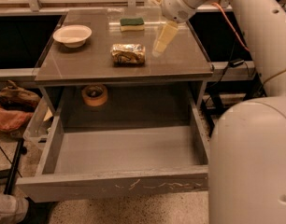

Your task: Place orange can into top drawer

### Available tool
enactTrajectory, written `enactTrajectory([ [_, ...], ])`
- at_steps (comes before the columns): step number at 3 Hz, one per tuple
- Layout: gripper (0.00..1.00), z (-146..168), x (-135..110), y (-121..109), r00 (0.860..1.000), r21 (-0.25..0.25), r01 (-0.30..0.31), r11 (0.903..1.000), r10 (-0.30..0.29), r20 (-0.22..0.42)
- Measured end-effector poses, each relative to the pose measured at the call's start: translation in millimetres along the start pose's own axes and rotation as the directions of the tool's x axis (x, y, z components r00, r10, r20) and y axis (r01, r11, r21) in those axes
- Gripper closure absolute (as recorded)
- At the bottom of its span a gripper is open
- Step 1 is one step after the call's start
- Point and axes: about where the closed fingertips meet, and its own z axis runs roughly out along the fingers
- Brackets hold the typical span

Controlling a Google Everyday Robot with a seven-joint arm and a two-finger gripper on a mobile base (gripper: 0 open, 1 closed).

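The orange can (128,53) lies on its side on the grey tabletop (87,62), near the middle. My gripper (160,45) hangs above the tabletop just right of the can, apart from it, its pale fingers pointing down and left. It holds nothing. The top drawer (126,150) is pulled wide open below the tabletop, its grey floor bare but for a tape roll, its scratched front panel (115,186) nearest the camera.
A white bowl (72,34) sits at the tabletop's left and a green-and-yellow sponge (132,24) at its back. A tan tape roll (95,95) sits inside the drawer at its back left. My white arm (250,125) fills the right side. Clutter (12,106) lies on the floor at left.
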Motion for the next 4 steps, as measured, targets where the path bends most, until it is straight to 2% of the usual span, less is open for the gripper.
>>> enactTrajectory([
  [1,0.0,24.9,-11.0,-14.1,1.0,-0.033,0.023,0.9992,-0.023,-0.008],
  [2,0.0,53.3,-14.8,-9.9,1.0,-0.108,-0.003,0.9942,0.004,0.008],
  [3,0.0,77.1,-12.7,0.0,0.998,-0.173,-0.047,0.9837,0.055,0.039],
  [4,0.0,92.7,-13.9,3.1,0.993,-0.201,-0.072,0.9768,0.09,0.078],
])
